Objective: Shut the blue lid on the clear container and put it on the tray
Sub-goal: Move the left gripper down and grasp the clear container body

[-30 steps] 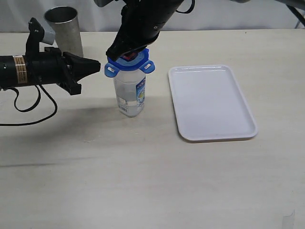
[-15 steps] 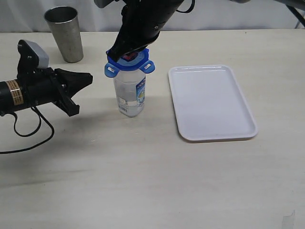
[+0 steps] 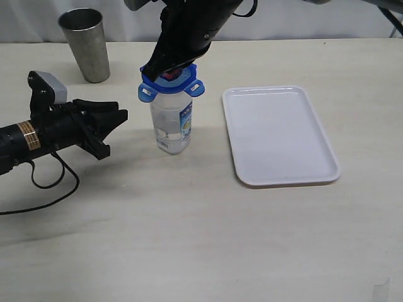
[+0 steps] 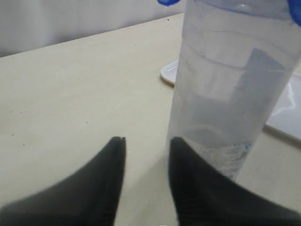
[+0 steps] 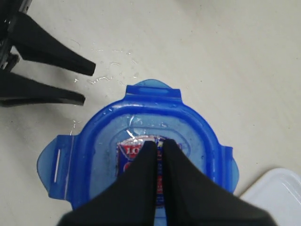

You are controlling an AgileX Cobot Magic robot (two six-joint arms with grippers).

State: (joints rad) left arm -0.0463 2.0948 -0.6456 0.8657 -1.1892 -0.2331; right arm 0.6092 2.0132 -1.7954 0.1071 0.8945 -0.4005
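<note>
The clear container [image 3: 171, 126] stands upright on the table, left of the tray [image 3: 277, 135]. The blue lid [image 3: 154, 88] sits on its mouth, its flaps sticking out sideways. My right gripper [image 3: 169, 72] comes down from above, shut, with its tips at the lid; in the right wrist view the right gripper [image 5: 157, 143] is over the middle of the lid [image 5: 101, 141]. My left gripper [image 3: 118, 116] lies level at the container's left, open and empty. In the left wrist view the left gripper [image 4: 146, 141] is a little short of the container [image 4: 225, 94].
A grey metal cup [image 3: 85, 44] stands at the back left. The left arm's cable [image 3: 47, 185] trails on the table at the left. The tray's corner [image 5: 277, 190] shows beyond the lid in the right wrist view.
My left gripper has dropped from lid height to the level of the container's body, swung toward the front, and opened its jaws. The right gripper and lid have not moved.
</note>
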